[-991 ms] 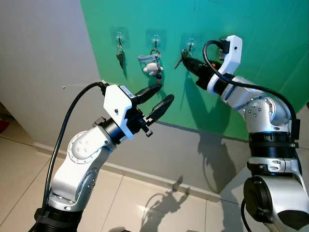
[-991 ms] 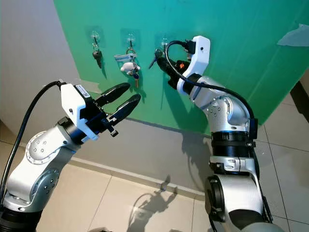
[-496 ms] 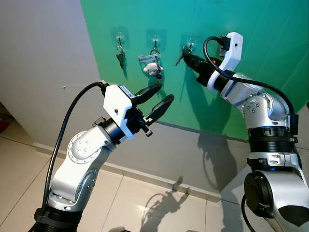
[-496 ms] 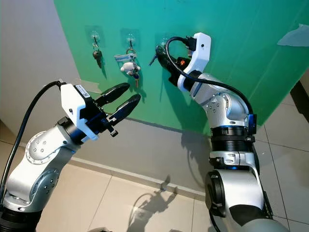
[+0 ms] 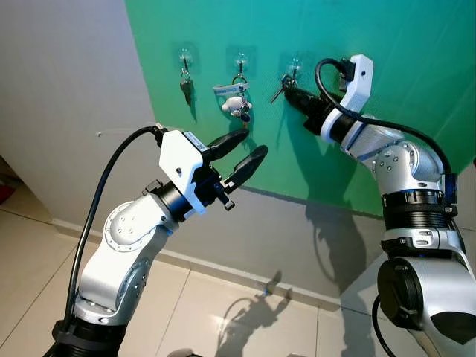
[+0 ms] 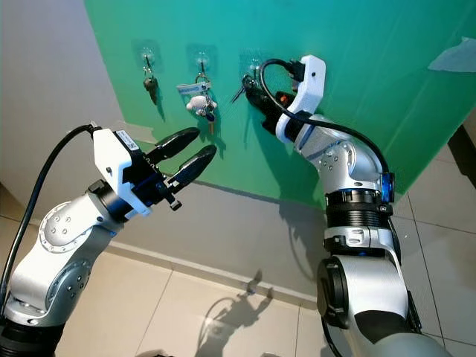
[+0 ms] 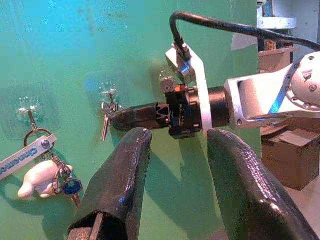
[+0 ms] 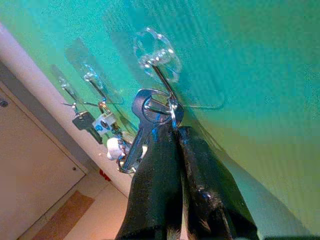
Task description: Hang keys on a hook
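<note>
While its right arm is reaching up to a green wall panel (image 5: 387,44), the robot's right hand (image 8: 176,131) is pinching a set of keys (image 8: 150,120) between closed black fingers (image 8: 155,190), holding the key ring right at the wire of a clear stick-on hook (image 8: 156,56). Whether the ring is already sitting over the hook cannot be told; the keys are touching the wire and dangling just below it, tilted toward the other hooks.

Two more clear hooks are sitting in the same row to the robot's left. The middle hook (image 5: 239,58) is carrying a bunch (image 5: 235,100) with a white label tag, a small white figure charm and a blue-headed key. The far hook (image 5: 184,56) is holding a single dark key (image 5: 185,88).

Lower and nearer the camera, the left hand (image 5: 239,155) is hovering in open air with its two fingers (image 7: 120,185) spread apart and gripping nothing, pointing toward the wall and well apart from the hooks. A black cable (image 5: 100,208) is looping from its white wrist housing down along the silver arm. A pale tiled floor (image 5: 30,260) is lying beneath, with the arms' shadows falling on the grey lower wall (image 5: 282,238).
</note>
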`<state>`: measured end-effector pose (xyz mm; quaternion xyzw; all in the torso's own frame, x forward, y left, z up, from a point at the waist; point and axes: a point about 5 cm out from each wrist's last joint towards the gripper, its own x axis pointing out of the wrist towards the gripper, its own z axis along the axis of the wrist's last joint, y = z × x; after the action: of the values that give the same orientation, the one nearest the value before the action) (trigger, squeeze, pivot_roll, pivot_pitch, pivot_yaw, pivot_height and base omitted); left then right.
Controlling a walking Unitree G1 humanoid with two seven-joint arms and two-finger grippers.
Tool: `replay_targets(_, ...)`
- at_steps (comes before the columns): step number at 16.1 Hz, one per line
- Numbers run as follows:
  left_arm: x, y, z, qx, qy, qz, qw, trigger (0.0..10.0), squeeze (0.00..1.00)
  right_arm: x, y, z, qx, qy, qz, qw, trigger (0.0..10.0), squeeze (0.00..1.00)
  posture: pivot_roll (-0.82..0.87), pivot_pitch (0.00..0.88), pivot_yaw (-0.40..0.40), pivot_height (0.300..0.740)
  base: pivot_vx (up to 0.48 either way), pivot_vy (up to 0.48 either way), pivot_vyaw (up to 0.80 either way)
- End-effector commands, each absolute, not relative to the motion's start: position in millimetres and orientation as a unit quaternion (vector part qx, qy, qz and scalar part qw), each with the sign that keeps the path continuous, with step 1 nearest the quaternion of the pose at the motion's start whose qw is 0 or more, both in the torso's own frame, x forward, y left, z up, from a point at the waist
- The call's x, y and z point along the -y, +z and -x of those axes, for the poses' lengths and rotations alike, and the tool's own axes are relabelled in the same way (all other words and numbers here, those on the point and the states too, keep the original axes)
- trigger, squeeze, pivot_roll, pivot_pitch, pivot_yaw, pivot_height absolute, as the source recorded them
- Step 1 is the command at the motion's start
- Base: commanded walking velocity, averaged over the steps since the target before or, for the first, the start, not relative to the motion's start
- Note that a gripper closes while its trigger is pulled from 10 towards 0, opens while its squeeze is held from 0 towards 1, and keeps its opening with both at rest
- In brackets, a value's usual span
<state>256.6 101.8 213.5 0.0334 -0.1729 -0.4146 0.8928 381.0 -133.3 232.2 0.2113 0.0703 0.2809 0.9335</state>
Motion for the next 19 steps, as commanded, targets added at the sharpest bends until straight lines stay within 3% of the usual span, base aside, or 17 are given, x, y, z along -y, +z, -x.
replay_targets(1,-103,216,-255,0.175,-0.415,-0.04,0.892,10.0,0.0,135,237,-382,-0.063,0.287,-0.206,0.933,0.0,0.0,0.08,0.0,0.0,0.74,0.0,0.0,0.0)
replay_targets(7,-103,216,-256,0.175,-0.415,-0.041,0.892,10.0,0.0,137,224,-377,-0.081,0.282,-0.183,0.938,0.0,0.0,0.07,0.0,0.0,0.74,0.0,0.0,0.0)
replay_targets(8,-103,216,-256,0.176,-0.416,-0.04,0.891,10.0,0.0,136,223,-376,-0.081,0.283,-0.164,0.942,9.8,0.0,0.07,0.0,0.002,0.74,0.0,0.0,0.0)
replay_targets(11,-102,217,-257,0.179,-0.416,-0.04,0.891,10.0,0.0,137,224,-375,-0.076,0.282,-0.15,0.945,10.0,0.0,0.07,0.0,0.004,0.74,0.0,0.0,0.0)
replay_targets(12,-102,217,-257,0.179,-0.416,-0.04,0.891,10.0,0.0,136,224,-374,-0.075,0.284,-0.149,0.944,10.0,0.77,0.07,0.0,0.004,0.74,0.0,0.0,0.0)
replay_targets(13,-102,217,-257,0.179,-0.415,-0.04,0.891,10.0,0.0,136,224,-374,-0.074,0.285,-0.148,0.944,10.0,1.0,0.07,0.0,0.002,0.74,0.0,0.0,0.0)
replay_targets(19,-103,218,-258,0.183,-0.408,-0.042,0.894,10.0,0.0,136,230,-369,-0.057,0.293,-0.146,0.943,10.0,1.0,0.07,0.0,0.002,0.74,0.0,0.0,0.0)
